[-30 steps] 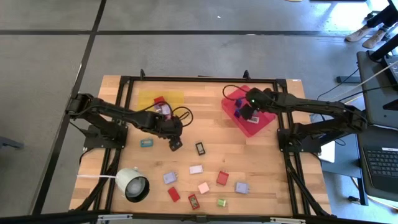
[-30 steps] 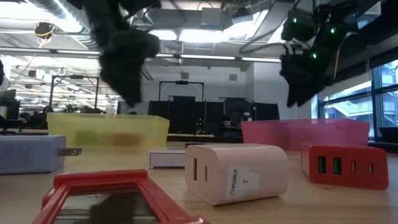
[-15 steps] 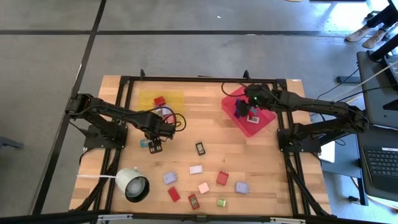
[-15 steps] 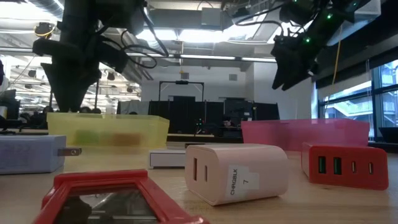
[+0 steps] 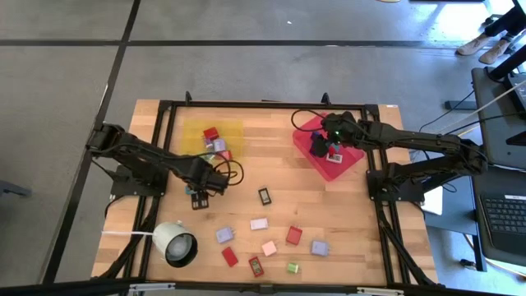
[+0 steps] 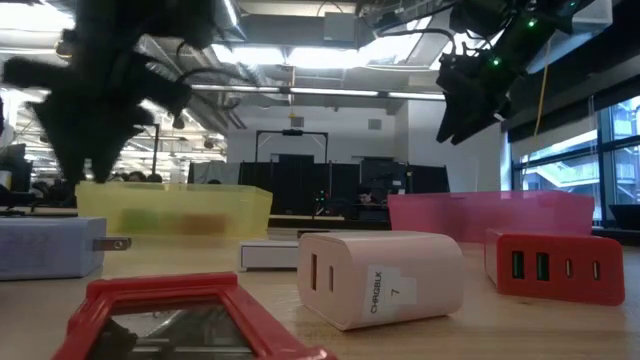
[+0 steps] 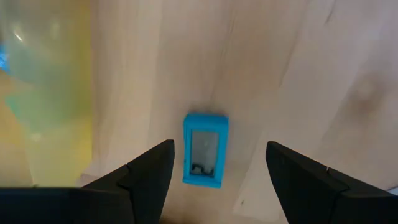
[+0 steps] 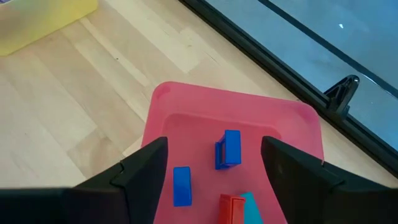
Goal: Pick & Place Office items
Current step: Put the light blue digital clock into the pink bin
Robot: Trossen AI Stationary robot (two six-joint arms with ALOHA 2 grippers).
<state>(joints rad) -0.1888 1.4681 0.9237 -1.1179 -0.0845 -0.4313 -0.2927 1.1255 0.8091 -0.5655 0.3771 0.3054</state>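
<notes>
The teal block [image 7: 204, 150] lies flat on the bench [image 7: 298, 74] just beside the yellow tray [image 7: 43, 93]; it looks light, stiff and smooth, best pinched across its narrow sides. The left claw [image 7: 214, 171] hangs directly above it, pointing down, fingers spread and empty. The right claw [image 8: 214, 168] hovers open over the red tray [image 8: 186, 106].

Left end effector [image 6: 95, 95] blurred in low view; red block [image 8: 231, 210] cut by frame edge.

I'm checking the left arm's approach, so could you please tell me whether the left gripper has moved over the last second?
Yes. The left gripper has moved away from the black block toward the table's left side, and now hangs over the teal block.
</notes>
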